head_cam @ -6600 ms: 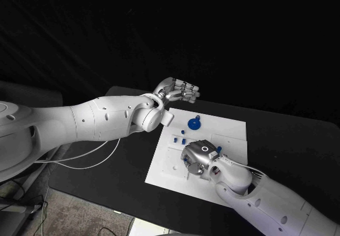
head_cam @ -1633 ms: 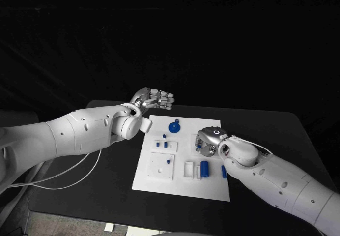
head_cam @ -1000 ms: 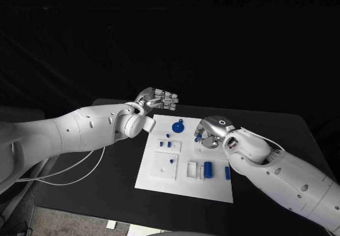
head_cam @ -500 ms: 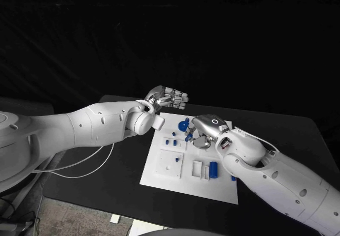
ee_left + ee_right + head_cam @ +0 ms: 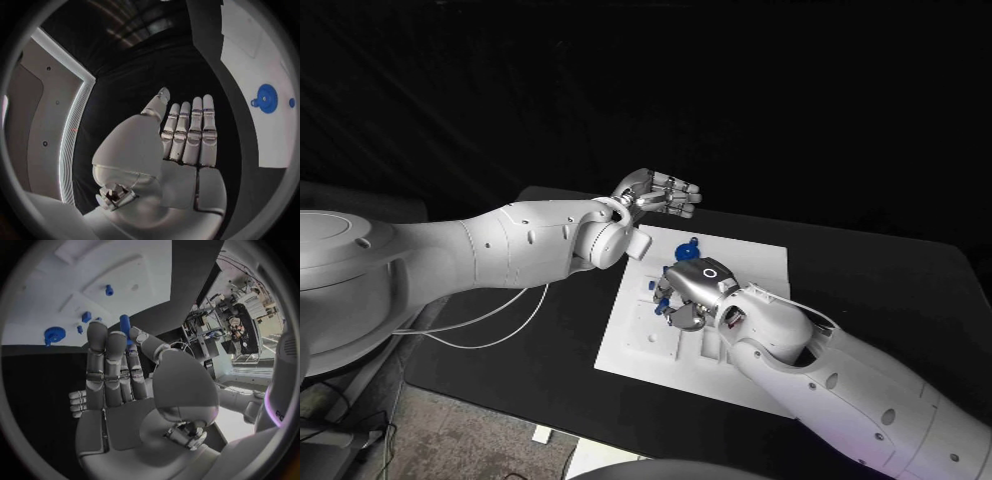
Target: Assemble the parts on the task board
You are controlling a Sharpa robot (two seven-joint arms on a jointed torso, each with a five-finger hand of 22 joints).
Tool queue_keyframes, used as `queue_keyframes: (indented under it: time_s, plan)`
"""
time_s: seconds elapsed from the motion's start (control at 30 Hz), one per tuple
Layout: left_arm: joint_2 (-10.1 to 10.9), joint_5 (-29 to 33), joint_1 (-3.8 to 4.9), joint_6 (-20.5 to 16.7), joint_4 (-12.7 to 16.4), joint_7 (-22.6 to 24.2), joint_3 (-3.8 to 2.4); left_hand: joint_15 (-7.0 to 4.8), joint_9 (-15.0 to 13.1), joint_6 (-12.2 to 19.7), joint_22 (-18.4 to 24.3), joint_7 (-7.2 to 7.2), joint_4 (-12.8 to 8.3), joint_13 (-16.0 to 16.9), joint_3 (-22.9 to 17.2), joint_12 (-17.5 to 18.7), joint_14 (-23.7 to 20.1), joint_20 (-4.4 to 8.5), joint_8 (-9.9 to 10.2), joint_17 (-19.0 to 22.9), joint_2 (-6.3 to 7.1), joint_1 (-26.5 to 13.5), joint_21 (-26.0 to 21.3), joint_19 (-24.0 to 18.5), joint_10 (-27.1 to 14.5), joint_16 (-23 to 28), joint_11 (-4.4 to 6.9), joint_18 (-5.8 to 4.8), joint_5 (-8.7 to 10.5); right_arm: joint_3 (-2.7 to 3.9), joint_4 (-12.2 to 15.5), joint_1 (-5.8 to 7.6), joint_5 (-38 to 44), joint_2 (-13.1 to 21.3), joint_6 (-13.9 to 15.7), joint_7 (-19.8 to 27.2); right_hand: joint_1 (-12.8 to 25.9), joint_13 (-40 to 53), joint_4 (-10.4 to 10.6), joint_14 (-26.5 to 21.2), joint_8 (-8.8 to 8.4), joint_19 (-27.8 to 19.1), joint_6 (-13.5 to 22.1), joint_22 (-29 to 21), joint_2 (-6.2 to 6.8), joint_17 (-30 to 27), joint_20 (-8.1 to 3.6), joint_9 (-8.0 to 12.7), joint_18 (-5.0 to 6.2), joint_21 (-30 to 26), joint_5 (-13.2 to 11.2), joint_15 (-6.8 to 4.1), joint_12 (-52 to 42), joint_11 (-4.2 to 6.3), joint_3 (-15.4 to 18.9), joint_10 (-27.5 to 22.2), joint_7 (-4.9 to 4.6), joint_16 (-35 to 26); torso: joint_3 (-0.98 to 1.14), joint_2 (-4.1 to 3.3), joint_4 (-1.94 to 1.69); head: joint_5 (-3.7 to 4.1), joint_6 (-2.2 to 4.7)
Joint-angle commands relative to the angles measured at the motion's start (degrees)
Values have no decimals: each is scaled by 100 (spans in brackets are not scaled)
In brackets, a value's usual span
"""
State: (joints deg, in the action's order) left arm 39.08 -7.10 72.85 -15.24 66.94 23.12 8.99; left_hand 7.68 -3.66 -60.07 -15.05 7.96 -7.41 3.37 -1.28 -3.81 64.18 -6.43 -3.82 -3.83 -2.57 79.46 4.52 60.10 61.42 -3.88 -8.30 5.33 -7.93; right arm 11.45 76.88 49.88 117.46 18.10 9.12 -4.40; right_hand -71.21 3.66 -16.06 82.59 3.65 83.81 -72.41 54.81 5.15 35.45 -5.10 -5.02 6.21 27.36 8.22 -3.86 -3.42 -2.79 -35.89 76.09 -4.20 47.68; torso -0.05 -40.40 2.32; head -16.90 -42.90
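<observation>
The white task board (image 5: 635, 345) lies in the middle of the black table, with a blue gear (image 5: 687, 250) near its far edge. My right hand (image 5: 692, 296) hovers over the board's middle, just nearer than the gear. In the right wrist view a blue peg (image 5: 124, 324) sticks up between the thumb and a finger of my right hand (image 5: 119, 370), which pinches it; the other fingers are stretched out. My left hand (image 5: 661, 194) is raised beyond the board's far left corner. Its fingers (image 5: 187, 130) are straight, side by side, and hold nothing.
Small blue pegs (image 5: 85, 316) stand in the board (image 5: 37, 290) next to the gear (image 5: 54, 335), and another peg (image 5: 109, 290) stands farther off. The gear (image 5: 267, 98) also appears past my left hand. My right arm covers the board's near right part.
The head camera has shifted. My right hand with the peg has drawn back from beside the gear toward the board's middle. My left hand stays raised in the same place.
</observation>
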Motion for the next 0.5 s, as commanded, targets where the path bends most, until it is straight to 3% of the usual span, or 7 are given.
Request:
queue_keyframes:
  time_s: [0.03,0.17,0.5]
  plan:
    - [-37,42,18,-166,-17,125,-7,-16,4,-23,8,-6,8,-6,10,24,17,-10,13,5,-17,48,-1,46,3,36,14,4,-11,-36,-49,-41,185,-61,-50,112,0,8,-8,-3,4,129,-42,8,-76,-4,-36,-6,108,-25,5,-30,-14,188,-32,352,-6,-29,-12,-12,-38,-39,-11]
    - [-65,60,38,-194,-21,127,-7,-18,5,-28,32,-8,13,-6,-4,25,20,-7,14,5,-15,51,5,49,7,36,16,2,-24,-91,-127,-94,238,-132,-20,110,0,8,-10,-1,4,134,-41,16,-77,-6,-36,-8,108,-37,-2,-29,-14,188,-36,350,-5,-31,-30,-34,-65,-88,-44]
    - [-110,67,67,-196,23,123,-8,-19,5,-27,48,-9,9,-6,-17,26,19,-5,14,6,-10,59,11,51,6,37,16,2,-22,-193,-333,-156,371,-206,89,35,2,8,-10,3,3,151,-43,41,-73,-8,-38,-13,111,-60,-25,-31,-15,189,-61,356,-4,-31,-39,-78,-114,-183,-87]
